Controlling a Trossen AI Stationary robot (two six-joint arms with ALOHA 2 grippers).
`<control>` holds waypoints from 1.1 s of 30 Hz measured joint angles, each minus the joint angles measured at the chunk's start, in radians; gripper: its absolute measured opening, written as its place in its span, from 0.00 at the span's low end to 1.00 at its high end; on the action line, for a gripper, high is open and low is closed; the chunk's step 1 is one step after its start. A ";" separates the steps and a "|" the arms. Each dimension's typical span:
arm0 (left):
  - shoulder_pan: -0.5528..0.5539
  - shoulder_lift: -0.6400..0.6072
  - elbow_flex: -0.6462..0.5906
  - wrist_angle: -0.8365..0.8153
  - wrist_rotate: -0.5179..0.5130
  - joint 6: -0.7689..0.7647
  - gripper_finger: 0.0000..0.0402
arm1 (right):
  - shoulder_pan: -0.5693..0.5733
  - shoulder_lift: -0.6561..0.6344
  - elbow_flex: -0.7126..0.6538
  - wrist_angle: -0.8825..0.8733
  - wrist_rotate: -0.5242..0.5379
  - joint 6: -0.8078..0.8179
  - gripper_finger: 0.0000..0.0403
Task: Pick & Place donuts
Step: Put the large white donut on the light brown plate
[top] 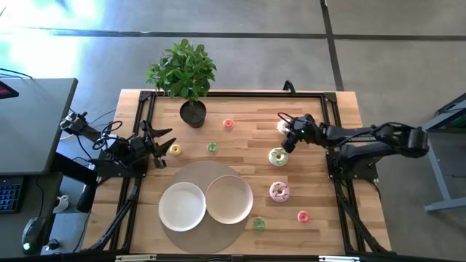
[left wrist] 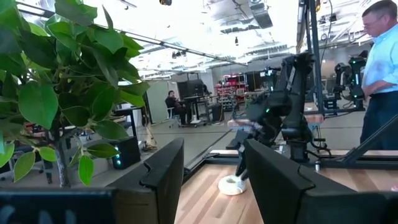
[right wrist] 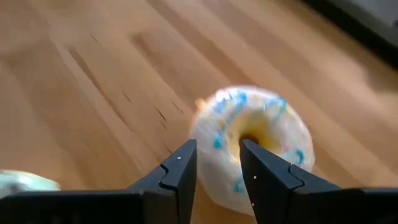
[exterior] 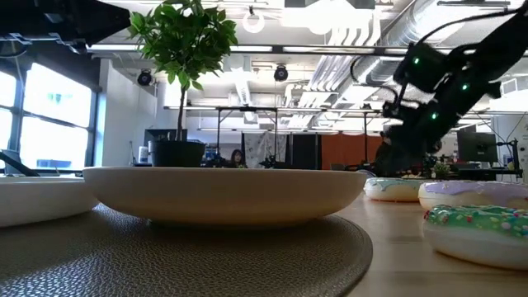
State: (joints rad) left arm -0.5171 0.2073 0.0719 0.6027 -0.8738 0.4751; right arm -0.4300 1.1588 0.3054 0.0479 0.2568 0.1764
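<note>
A cream-iced donut [right wrist: 261, 134] with blue sprinkles lies flat on the wooden table [top: 247, 142] at the far right. My right gripper [right wrist: 217, 165] hangs just above it, tipped downward. Its fingers are open by a narrow gap and I see no touch. In the high view that gripper [top: 287, 137] stands between the cream donut [top: 281, 125] and the green-iced donut [top: 278, 156]. A pink-iced donut [top: 279, 191] lies nearer the front. Several tiny donuts are scattered around, among them a red-pink one [top: 228, 124], a yellow one [top: 175, 149] and a green one [top: 212, 147]. My left gripper [top: 164, 140] waits open at the left edge.
Two round white plates [top: 182, 206] [top: 229, 199] sit on a grey round mat [top: 191, 175] at the front middle. A potted plant [top: 191, 109] stands at the far edge. A black frame [top: 331, 109] runs along the table's sides. A person [left wrist: 379, 74] stands beyond the table.
</note>
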 joint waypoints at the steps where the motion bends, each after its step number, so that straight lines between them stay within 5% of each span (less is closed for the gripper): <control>1: 0.000 0.000 0.000 0.000 0.000 0.000 0.42 | -0.007 0.022 0.000 0.001 -0.005 0.000 0.30; 12: 0.000 0.000 0.001 -0.001 0.000 0.000 0.42 | -0.031 0.181 0.003 0.117 -0.024 -0.040 0.27; 20: 0.000 0.000 0.001 -0.002 0.001 0.000 0.42 | -0.014 0.190 -0.002 0.160 0.005 0.029 0.03; 27: 0.000 0.000 0.001 -0.002 0.001 0.000 0.42 | 0.112 0.117 -0.001 0.541 -0.102 0.140 0.05; 33: 0.000 0.000 0.002 -0.002 0.004 0.000 0.42 | 0.336 0.152 0.013 0.829 -0.179 0.159 0.03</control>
State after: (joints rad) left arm -0.5171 0.2070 0.0734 0.6003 -0.8696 0.4747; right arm -0.0941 1.3105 0.3180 0.8768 0.0779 0.3354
